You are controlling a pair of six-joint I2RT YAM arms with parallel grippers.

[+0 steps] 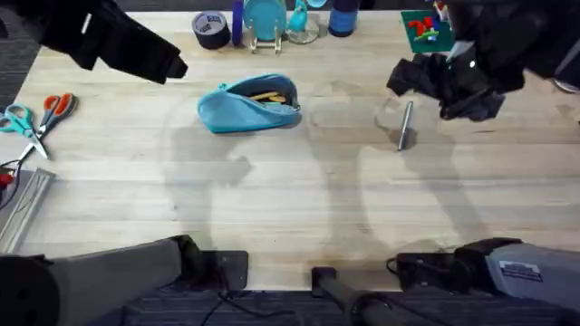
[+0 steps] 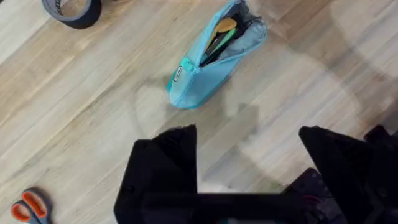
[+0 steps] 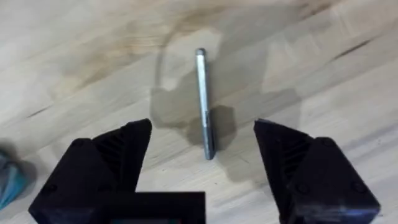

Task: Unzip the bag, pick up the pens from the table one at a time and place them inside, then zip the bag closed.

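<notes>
The bag [image 1: 247, 104] lies on the worktop [image 1: 290, 199], toward the far side and a little left of the middle. Its zipper is open, and the mouth gapes along the top edge. Inside, the left wrist view shows a tan wooden-looking stick and something green and dark beside it; what these are cannot be told for sure. A small tag sits on the bag's outer wall near one end [image 2: 180, 73].

The silver pen [image 1: 405, 125] lies on the bare wood well to the right of the bag, apart from it. In the right wrist view the pen [image 3: 203, 102] lies lengthwise between the two fingers, not touching either.

The right pincer [image 3: 202, 155] hangs above the pen with its jaws wide, holding nothing. In the overhead view the right arm shows as a dark mass over the far right of the worktop [image 1: 453, 81].

The left pincer [image 2: 245, 162] hangs above the wood near the bag, its jaws wide as well and empty. Its arm crosses the far left corner in the overhead view.

Along the far edge stand a roll of dark tape [image 1: 210, 29], a round teal stand [image 1: 264, 20] and a dark blue bottle [image 1: 344, 18]. At the left edge lie two pairs of scissors, one orange-handled [image 1: 54, 107] and one teal-handled [image 1: 18, 119].
</notes>
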